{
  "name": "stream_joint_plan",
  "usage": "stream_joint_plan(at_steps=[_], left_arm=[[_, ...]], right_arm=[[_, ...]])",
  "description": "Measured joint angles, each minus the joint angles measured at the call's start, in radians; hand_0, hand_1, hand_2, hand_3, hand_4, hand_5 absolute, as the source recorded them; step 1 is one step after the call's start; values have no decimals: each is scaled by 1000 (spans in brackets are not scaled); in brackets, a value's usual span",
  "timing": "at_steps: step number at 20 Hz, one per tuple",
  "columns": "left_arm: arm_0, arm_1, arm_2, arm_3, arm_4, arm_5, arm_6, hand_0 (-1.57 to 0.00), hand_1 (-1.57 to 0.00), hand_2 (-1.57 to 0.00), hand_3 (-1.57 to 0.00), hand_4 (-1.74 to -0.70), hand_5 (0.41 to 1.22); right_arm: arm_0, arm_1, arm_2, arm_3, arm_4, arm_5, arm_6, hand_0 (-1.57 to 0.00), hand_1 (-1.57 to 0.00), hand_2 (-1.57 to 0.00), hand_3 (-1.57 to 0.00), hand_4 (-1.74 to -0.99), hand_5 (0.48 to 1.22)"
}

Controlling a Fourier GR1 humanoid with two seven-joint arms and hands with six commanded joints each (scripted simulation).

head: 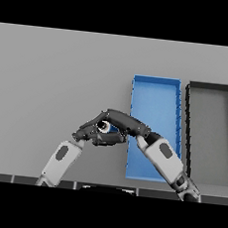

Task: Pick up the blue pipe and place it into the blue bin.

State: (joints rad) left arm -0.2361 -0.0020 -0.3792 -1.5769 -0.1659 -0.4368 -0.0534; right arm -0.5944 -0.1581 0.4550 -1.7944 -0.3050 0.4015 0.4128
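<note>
Blue pipe [106, 127] at frame centre, just left of blue bin [156, 88], clamped in curled fingers of right hand [122, 123]. Left hand [86, 133] crowded alongside, finger state impossible to tell. Likely risk: pipe knocked loose by that hand, dropped short of bin.
</note>
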Motion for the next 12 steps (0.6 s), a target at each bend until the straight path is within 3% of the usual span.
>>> stream_joint_plan(at_steps=[3,5,7,10,12], left_arm=[[15,-3,15,-5,11,8,59,-195,-179,-173,-156,-996,770],[24,-6,21,-11,24,11,87,-125,-114,-110,-99,-970,647],[21,-18,26,-7,39,11,133,-79,-73,-70,-63,-968,567],[22,-14,22,-7,20,24,130,-40,-37,-35,-32,-938,495],[27,-10,20,5,7,28,130,-25,-23,-22,-20,-922,482]], right_arm=[[-7,8,0,-5,22,-9,-21,-1569,-1569,-1569,-1567,-1740,1218],[-12,11,1,1,32,-10,-33,-1570,-1570,-1570,-1569,-1740,1219],[-4,6,-1,5,31,-4,-47,-1570,-1570,-1570,-1569,-1741,1220],[8,14,-13,-1,-8,-22,-52,-1571,-1571,-1571,-1570,-1741,1220],[-2,28,-31,-5,-95,-31,-27,-1571,-1571,-1571,-1570,-1741,1221]])
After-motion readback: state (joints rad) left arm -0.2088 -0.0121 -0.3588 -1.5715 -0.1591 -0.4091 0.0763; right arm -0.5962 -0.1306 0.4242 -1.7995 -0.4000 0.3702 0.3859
